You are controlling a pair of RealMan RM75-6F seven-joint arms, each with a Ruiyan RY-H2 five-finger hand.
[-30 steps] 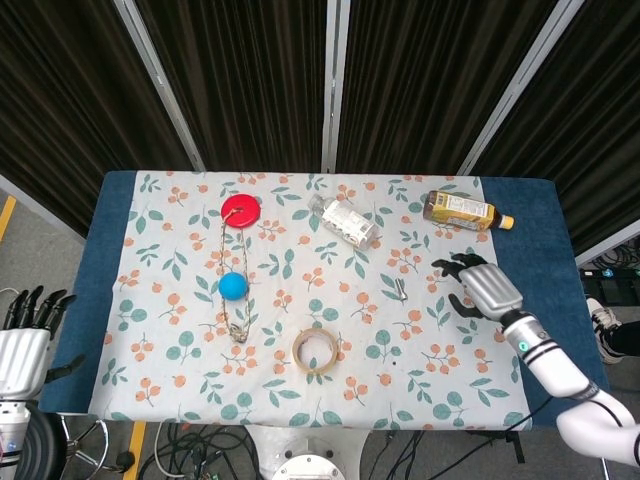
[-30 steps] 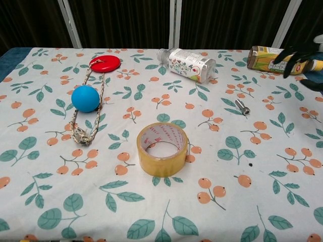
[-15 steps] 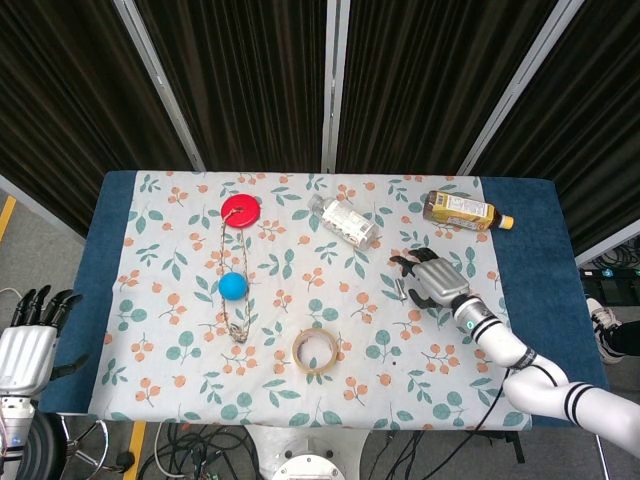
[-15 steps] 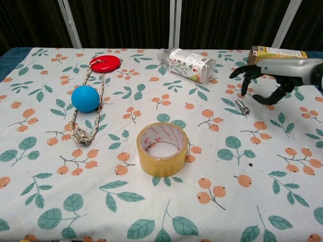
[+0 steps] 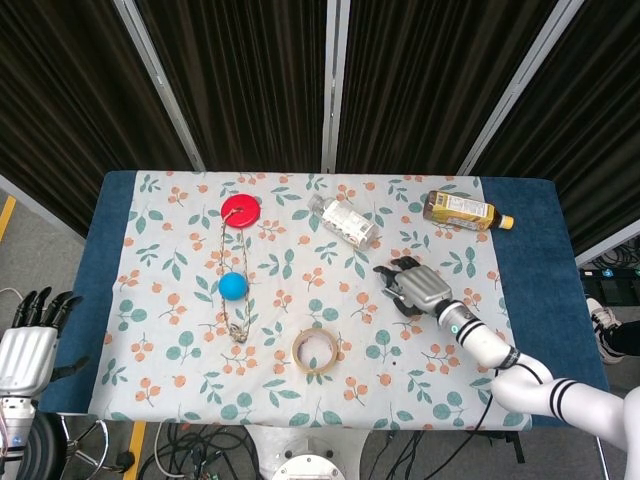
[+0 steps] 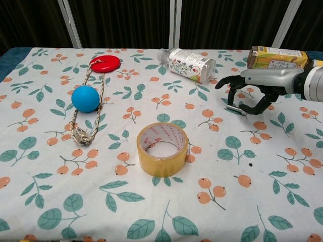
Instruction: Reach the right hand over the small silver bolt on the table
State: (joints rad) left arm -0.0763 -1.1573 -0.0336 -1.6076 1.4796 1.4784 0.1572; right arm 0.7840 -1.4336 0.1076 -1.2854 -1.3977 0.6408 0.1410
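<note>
Since a second ago I've brought my right hand (image 6: pixel 246 95) leftward from the right edge of the frame; it now hovers over the small silver bolt (image 6: pixel 235 108), fingers spread and curled downward, nothing gripped. In the chest view only a sliver of the bolt shows beneath my fingertips, right of center; in the head view my right hand (image 5: pixel 415 285) hides it partly. My left hand (image 5: pixel 28 335) sits lower left, cut off, fingers apart.
</note>
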